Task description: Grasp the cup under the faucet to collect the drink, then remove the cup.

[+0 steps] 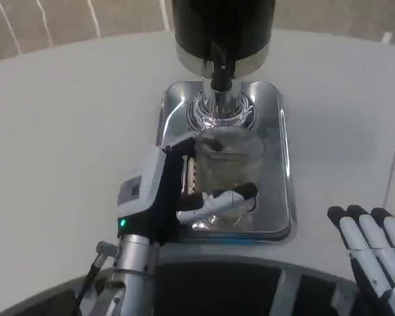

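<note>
Nearest the camera, low right: right hand (375, 253) at the frame edge, white-and-black fingers (355, 238) stretched out side by side over the white surface (66, 131), holding nothing, well apart from the tray.

Low left: silver left forearm (128, 280) rising from the bottom edge, green light lit near the wrist. Left hand (161, 191), white back facing left, reaches in over the near left part of the shiny rectangular metal drip tray (280, 164).

Left hand grips the clear ribbed plastic cup (227, 168): one finger lies across the cup's near side low down, black tip pointing right; others wrap the left and far side near the rim. Cup held upright over the tray's middle. Whether its base touches the tray, cannot tell. Contents unclear through the wall.

Just beyond the cup: chrome faucet (220, 92), short black spout above, reflective swirl at its foot on the tray's far end. Cup rim sits just near of the spout.

Farthest: black cylindrical drink dispenser (224, 26) with a silver band at its base, standing at the tray's far edge.
</note>
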Motion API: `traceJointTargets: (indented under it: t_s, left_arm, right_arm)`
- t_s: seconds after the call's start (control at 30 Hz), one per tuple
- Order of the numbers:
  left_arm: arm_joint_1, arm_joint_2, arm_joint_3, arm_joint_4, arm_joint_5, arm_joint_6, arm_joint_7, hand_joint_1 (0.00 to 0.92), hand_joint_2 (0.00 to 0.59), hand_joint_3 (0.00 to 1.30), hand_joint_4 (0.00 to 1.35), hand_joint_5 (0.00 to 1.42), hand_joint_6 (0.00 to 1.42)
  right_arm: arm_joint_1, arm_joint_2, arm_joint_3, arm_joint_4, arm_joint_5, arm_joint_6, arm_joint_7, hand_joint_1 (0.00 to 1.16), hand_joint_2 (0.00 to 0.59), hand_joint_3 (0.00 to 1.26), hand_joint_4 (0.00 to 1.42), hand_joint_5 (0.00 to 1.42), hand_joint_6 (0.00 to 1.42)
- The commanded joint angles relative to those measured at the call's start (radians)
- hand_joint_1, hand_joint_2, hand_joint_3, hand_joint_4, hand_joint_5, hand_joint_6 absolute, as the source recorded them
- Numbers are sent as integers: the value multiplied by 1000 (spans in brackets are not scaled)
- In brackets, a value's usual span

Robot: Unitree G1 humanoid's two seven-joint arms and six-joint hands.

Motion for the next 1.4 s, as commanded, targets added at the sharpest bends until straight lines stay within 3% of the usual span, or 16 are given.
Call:
traceJointTargets:
  t_s: [0.03, 0.4, 0.47, 0.6, 0.7, 0.83, 1.07, 1.17, 1.33, 1.4]
  left_arm:
    - [-93, 4, -17, 106, -10, 4, 83, 669, 78, 1180, 1291, 1405, 1424]
    - [-167, 13, -40, 252, -48, 9, 146, 648, 98, 1115, 1263, 1405, 1424]
    - [-165, 18, -52, 249, -45, 5, 152, 619, 102, 994, 1132, 1329, 1424]
    - [-156, 34, -91, 225, -32, -1, 139, 480, 78, 554, 571, 901, 1083]
    - [-151, 50, -116, 206, -35, -14, 119, 368, 67, 351, 265, 717, 911]
    - [-146, 66, -142, 187, -26, -14, 117, 282, 47, 219, 76, 597, 762]
    - [-131, 75, -140, 158, -49, -8, 111, 252, 32, 181, 27, 542, 693]
    - [-89, 122, -131, 72, -41, 2, 101, 239, 29, 152, 2, 475, 598]
    - [108, 261, -56, -216, -56, 47, 9, 205, 18, 115, 0, 359, 391]
    - [201, 315, -22, -341, -46, 78, -38, 91, 3, 65, 0, 306, 334]
  right_arm:
    - [17, 5, -8, -13, -4, -1, -8, 387, 545, 0, 0, 0, 0]
    - [2, 3, -15, -12, 4, 9, 8, 385, 545, 0, 0, 0, 0]
    - [-3, 2, -15, -10, 6, 10, 10, 385, 545, 0, 0, 0, 0]
    - [-14, 2, -10, -5, 7, 12, 14, 384, 545, 0, 0, 0, 0]
    - [-25, 1, -2, 2, 5, 11, 18, 384, 545, 0, 0, 0, 0]
    - [-40, 1, 9, 8, 3, 15, 27, 384, 545, 0, 0, 0, 0]
    - [-42, 8, 22, 7, -1, 21, 27, 383, 545, 0, 0, 0, 0]
    - [-37, 10, 17, 3, 14, 24, 23, 383, 545, 0, 0, 0, 0]
    - [-84, 37, 33, -20, 104, 54, 57, 383, 545, 0, 0, 0, 0]
    - [-117, 43, 43, -26, 136, 69, 82, 383, 545, 0, 0, 0, 0]
